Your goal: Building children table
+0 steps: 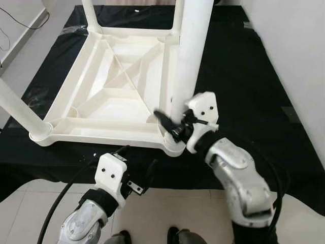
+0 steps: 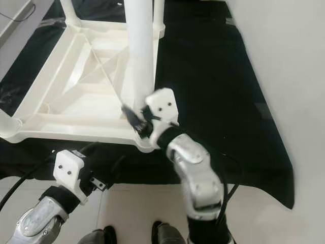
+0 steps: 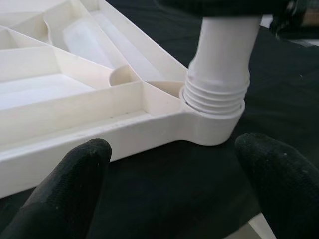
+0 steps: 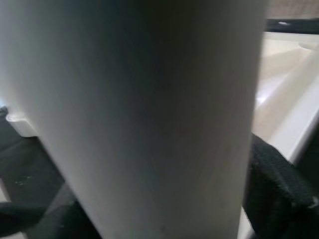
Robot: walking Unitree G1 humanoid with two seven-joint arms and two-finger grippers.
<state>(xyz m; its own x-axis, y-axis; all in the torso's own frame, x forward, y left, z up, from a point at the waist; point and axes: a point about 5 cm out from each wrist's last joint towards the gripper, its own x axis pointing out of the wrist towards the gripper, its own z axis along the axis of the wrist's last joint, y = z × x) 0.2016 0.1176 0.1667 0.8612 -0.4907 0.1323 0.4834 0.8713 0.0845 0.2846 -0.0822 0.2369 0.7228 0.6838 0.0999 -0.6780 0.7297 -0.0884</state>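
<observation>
The table top [image 1: 119,91] lies upside down on a black cloth [image 1: 244,76] so its corner sockets face up. The right gripper [image 1: 175,122] clamps the near-right leg [image 1: 190,51] low (threads partly exposed), probably for screwing. The left gripper [image 1: 137,175] hovers wide apart nearby.

An upturned white table top [image 2: 61,96] lay on a black sheet [image 2: 213,76]. The right gripper [image 2: 139,122] clasped an upright white leg [image 2: 139,51] at its near corner; the left gripper [image 2: 109,170] hovered below.
</observation>
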